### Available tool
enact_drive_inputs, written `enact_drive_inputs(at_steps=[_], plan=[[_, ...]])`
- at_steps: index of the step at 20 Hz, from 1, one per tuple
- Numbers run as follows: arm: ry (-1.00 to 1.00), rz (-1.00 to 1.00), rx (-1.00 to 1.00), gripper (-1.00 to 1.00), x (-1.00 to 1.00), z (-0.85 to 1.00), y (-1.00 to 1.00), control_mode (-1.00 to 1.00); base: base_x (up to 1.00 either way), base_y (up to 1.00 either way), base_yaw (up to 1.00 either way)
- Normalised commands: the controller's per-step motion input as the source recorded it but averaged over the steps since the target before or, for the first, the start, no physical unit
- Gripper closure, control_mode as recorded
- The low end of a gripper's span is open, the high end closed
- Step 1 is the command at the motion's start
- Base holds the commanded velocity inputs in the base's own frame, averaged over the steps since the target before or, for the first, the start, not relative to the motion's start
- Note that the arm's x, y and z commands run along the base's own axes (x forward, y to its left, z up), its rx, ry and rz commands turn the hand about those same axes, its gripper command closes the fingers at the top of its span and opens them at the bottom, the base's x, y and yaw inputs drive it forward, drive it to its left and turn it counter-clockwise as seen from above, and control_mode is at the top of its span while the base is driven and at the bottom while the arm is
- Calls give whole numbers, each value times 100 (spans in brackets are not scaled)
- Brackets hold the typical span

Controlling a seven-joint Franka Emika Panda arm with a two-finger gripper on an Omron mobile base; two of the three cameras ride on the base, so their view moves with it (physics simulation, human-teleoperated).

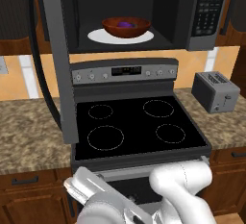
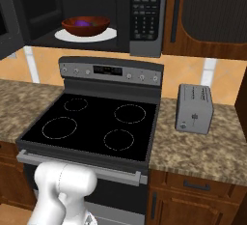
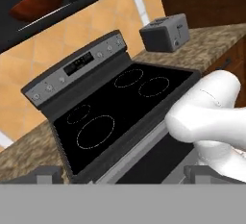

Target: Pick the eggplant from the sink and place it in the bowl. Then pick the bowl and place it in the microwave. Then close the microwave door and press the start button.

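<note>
The microwave (image 1: 144, 11) hangs above the stove (image 1: 139, 127), its dark cavity exposed, and the microwave door (image 1: 60, 59) stands swung out to the left, seen nearly edge-on in the left base view as a tall grey slab reaching down in front of the stove's left side. Its long axis runs vertically, and its free edge faces toward the robot, so the coming move looks to be a push on that edge from the left, sweeping it rightward and back toward the keypad panel (image 1: 210, 6). The arm is folded low in front of the oven, well below the door and slightly to its right; the gripper (image 3: 125, 172) sits down near the oven front, and in the hand view its two tips stand wide apart with nothing between them, so it is released and empty. To reach the door it must rise and shift left. Inside the cavity the bowl (image 1: 126, 26) rests on the white turntable plate (image 1: 144, 37), and the eggplant (image 1: 125, 25) lies in the bowl's middle, so the carrying steps appear complete. A toaster (image 1: 216, 91) sits on the counter to the right, clear of the door's path.
</note>
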Motion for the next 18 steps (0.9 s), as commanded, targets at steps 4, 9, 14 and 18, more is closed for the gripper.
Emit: enact_drive_inputs(at_steps=[4,9,14,18], plan=[[0,-19,-17,-100,82,5,100,-100,0,0,0],[-12,-20,-16,-100,55,0,100,-100,0,0,0],[-18,-22,-2,-100,75,47,67,-100,0,0,0],[-5,-20,7,-100,96,31,-3,-100,0,0,0]])
